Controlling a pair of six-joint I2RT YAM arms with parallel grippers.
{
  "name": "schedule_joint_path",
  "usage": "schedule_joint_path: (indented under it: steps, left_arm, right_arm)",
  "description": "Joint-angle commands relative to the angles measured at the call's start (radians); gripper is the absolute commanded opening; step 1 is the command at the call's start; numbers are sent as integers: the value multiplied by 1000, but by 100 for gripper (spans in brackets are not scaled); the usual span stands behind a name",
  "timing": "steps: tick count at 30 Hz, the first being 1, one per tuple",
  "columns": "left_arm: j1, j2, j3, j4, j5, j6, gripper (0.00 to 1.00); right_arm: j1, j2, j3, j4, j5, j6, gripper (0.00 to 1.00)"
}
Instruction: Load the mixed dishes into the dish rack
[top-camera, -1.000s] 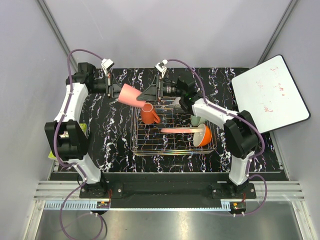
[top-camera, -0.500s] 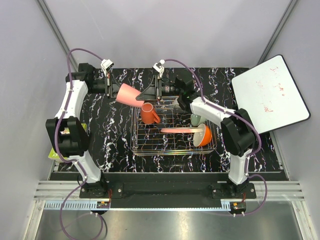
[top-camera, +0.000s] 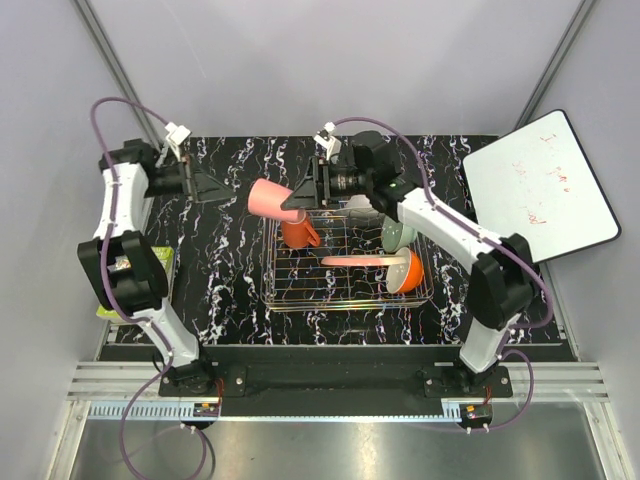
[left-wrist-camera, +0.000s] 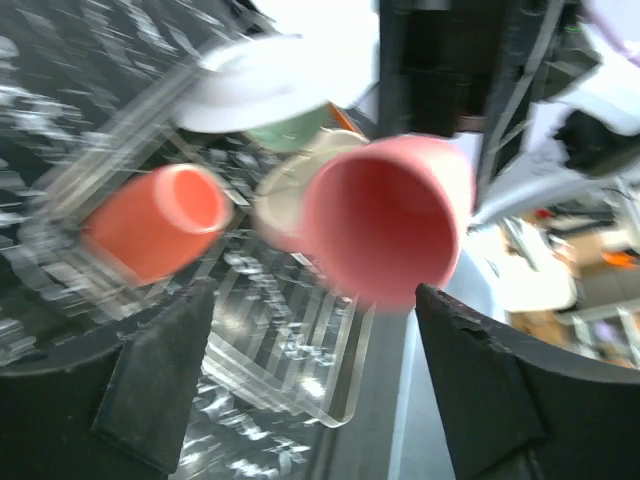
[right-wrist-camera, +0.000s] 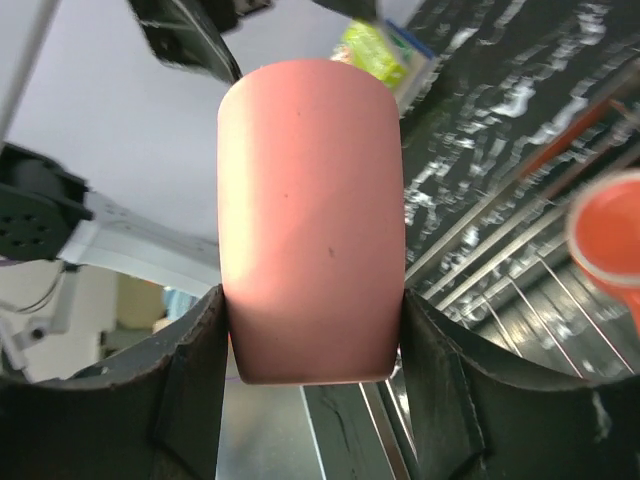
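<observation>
While the smaller pink mug (top-camera: 270, 198) is clamped by its sides in the right jaws, it is held just off the 11 o'clock corner of the dish rack (top-camera: 345, 304), mouth turned to 9 o'clock. The left jaws are seen spread wide, empty, apart from the mug.

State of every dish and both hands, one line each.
left hand, open, empty
right hand, shut on pink mug
pink mug, held sideways by dish rack, far-left corner
orange mug, in the rack
pink-and-peach plate, on edge in the rack
orange bowl, on edge in the rack
pale green bowl, in the rack
white plate, at the rack's far side, partly hidden
</observation>
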Motion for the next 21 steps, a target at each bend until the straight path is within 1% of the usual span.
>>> schedule_joint_path:
  steps: [1, 2, 5, 6, 7, 8, 9, 10, 12, 13, 14, 15, 16, 17, 18, 19, 21]
  left_arm:
    - [103, -13, 6, -231, 5, 184, 90]
    - [113, -18, -5, -231, 0, 191, 99]
    - [130, -26, -40, -232, -28, 223, 99]
    - [130, -29, -67, -232, -31, 246, 99]
    - [128, -30, -81, -232, -43, 253, 99]
    - [130, -32, -92, -234, -49, 257, 99]
    - [130, -29, -104, -234, -57, 244, 99]
    - [130, -29, -111, -234, -86, 240, 99]
    - [130, -44, -139, -226, -118, 232, 99]
    - [130, -56, -156, -174, -158, 180, 99]
    - [128, -100, -182, -113, -187, 116, 99]
    - [128, -131, -249, 54, -225, -47, 99]
    - [122, -204, -285, 134, -323, -112, 99]
    - [110, -240, -317, 198, -385, -162, 99]
    - [91, -274, -366, 301, -528, -243, 99]
    - [50, -323, -382, 327, -581, -260, 99]
    - [28, -342, -397, 355, -656, -305, 99]
  right_arm:
    - [-3, -94, 85, -399, 162, -229, 0]
    - [-3, -91, 101, -446, 174, -263, 0]
    - [6, -60, 171, -638, 251, -329, 0]
    - [13, -49, 192, -688, 309, -349, 0]
    - [24, -28, 240, -781, 350, -369, 0]
    - [61, -19, 263, -823, 395, -410, 0]
    - [82, -10, 283, -857, 507, -429, 0]
    - [113, 4, 315, -915, 569, -447, 0]
    - [177, 17, 343, -954, 683, -483, 0]
    - [193, 30, 361, -978, 709, -489, 0]
    - [205, 36, 369, -989, 731, -496, 0]
    - [232, 44, 378, -1002, 760, -502, 0]
    - [243, 61, 397, -1024, 774, -507, 0]
    - [256, 70, 403, -1035, 789, -516, 0]
    - [271, 87, 409, -1043, 814, -519, 0]
    - [276, 93, 415, -1054, 823, -521, 0]
    - [283, 110, 418, -1061, 829, -521, 0]
